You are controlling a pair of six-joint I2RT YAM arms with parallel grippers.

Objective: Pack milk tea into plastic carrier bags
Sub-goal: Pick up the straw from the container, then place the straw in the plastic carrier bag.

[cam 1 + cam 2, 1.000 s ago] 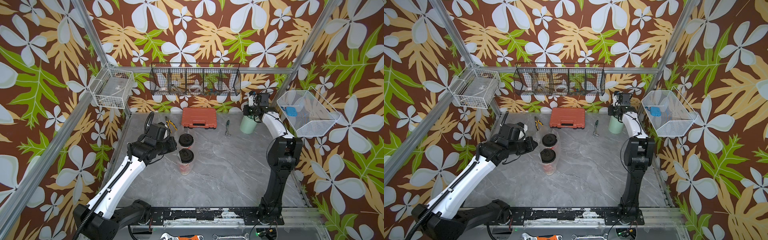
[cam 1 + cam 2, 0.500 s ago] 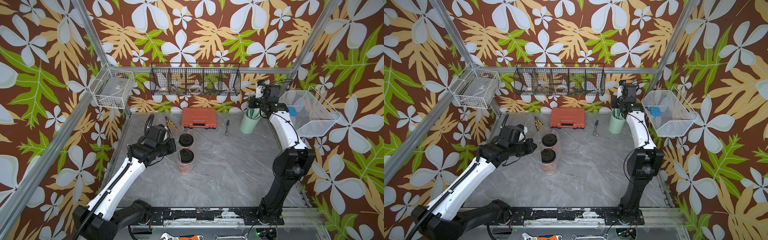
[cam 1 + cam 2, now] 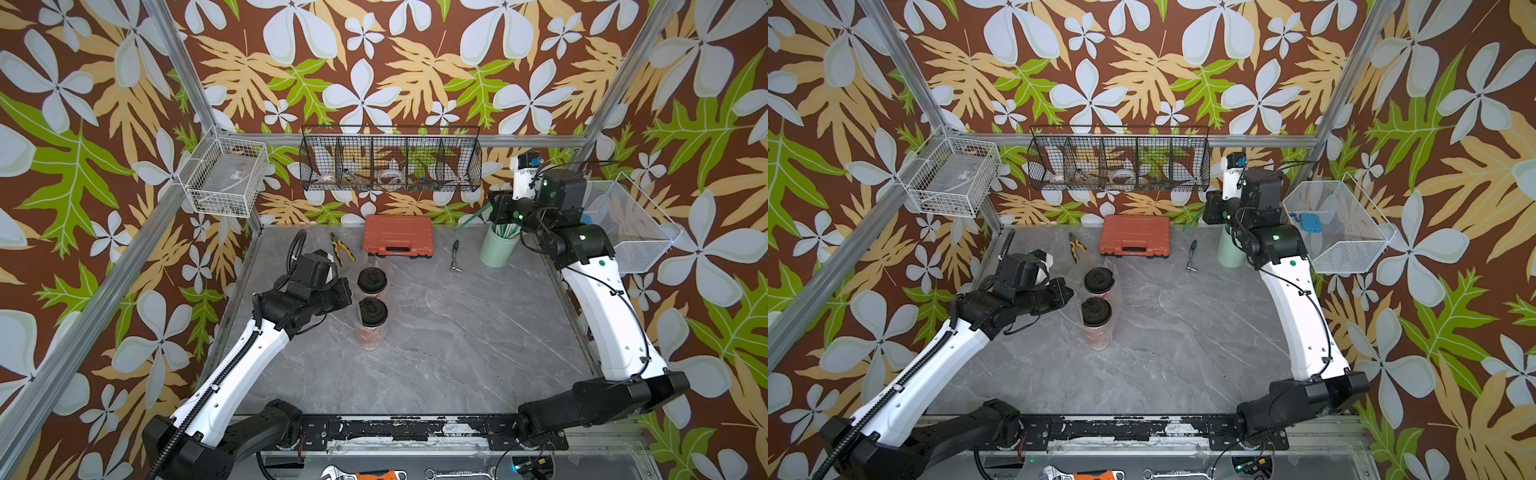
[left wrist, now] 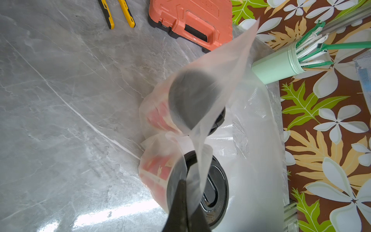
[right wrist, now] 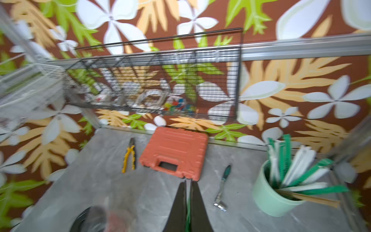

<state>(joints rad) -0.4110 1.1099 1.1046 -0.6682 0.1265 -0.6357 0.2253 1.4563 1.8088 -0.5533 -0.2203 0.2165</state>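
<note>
Change: right arm has leaned outward since a second ago. Your right gripper (image 5: 188,186) is now lifted off the mint-green cup (image 3: 496,249); left arm has hardly shifted.
Right gripper: jaws pinched on a green straw (image 3: 471,219).
Left gripper (image 4: 181,186): jaws closed on a flap of clear carrier bag (image 4: 224,66).
Surface: grey marbled table (image 3: 457,340), floral walls; orange case (image 3: 398,241) and pliers (image 3: 341,252) toward 12 o'clock in both top views.
Milk tea: far cup (image 3: 372,281) and near cup (image 3: 372,312) stand upright, one right behind the other, film round both — you have them at 3 o'clock of the left gripper, just beside it.
</note>
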